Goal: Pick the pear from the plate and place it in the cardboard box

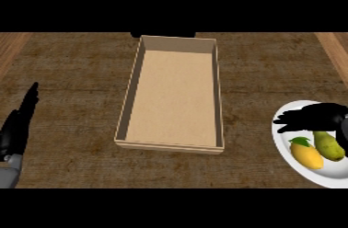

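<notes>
A white plate (pixel 288 151) lies at the right edge of the counter. On it sit a green pear (pixel 329 145) and, to its left, a yellow fruit with a green leaf (pixel 306 154). My right hand (pixel 314 117) hovers over the plate's far part, just above the pear, fingers spread toward the left and holding nothing. The open cardboard box (pixel 172 94) stands in the middle of the counter with nothing inside. My left hand (pixel 18 123) rests at the left edge, fingers straight and pointing up.
The counter top is dark brown wood grain, with lighter wood strips at the far left and far right corners. A dark object (pixel 163 34) shows just beyond the box's far wall.
</notes>
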